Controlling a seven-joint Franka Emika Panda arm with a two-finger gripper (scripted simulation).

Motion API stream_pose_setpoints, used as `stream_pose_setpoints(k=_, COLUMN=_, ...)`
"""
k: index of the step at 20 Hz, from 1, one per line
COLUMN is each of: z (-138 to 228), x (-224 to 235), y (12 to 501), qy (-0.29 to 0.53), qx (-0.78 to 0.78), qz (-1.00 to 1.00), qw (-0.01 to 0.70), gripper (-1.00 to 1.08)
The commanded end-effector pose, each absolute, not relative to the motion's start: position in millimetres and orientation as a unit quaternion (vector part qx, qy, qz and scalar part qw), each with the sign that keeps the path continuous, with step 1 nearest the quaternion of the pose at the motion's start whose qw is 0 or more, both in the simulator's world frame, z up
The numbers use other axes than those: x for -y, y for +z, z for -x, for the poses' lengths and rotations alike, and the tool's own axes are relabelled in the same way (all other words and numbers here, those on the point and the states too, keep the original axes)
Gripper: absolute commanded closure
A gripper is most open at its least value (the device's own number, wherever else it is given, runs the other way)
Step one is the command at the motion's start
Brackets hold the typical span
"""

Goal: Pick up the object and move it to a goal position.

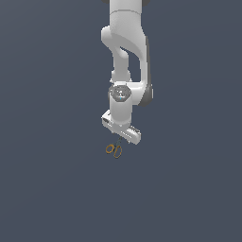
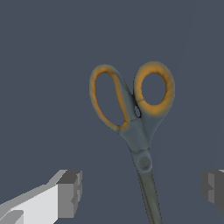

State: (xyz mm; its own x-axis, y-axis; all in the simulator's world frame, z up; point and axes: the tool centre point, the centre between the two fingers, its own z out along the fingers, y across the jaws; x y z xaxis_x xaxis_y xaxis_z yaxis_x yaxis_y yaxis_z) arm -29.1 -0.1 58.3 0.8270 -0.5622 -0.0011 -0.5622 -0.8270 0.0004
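Exterior view: a white Panda arm (image 1: 124, 56) reaches straight down over a plain dark blue-grey table (image 1: 47, 189). Its white gripper (image 1: 121, 137) hangs just above a small pair of scissors with two orange-yellow ring handles and thin dark blades (image 1: 114, 149). The scissors lie flat on the table, directly under the gripper and slightly toward the exterior view's left of it; only the rings show clearly here, the blades being lost beneath the gripper body.

Wrist view: the scissors (image 2: 133, 118) lie closed, with the rings side by side, a grey pivot screw below them, and the blades running out of the frame's edge. The two grey fingertips (image 2: 70, 192) stand far apart, one on each side of the blades, touching nothing. The jaws are wide open and hold nothing; the blades lie between them.
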Motion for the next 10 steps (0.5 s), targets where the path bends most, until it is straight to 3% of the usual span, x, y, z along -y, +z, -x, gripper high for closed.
stream_pose_setpoints(k=1, z=29, x=0, y=57, qy=0.000, qx=0.294, qz=-0.956, qw=0.000, gripper=-0.92)
stream_pose_setpoints(k=10, z=30, x=0, y=22, qy=0.000, qx=0.296, qz=-0.955, qw=0.000, gripper=-0.92)
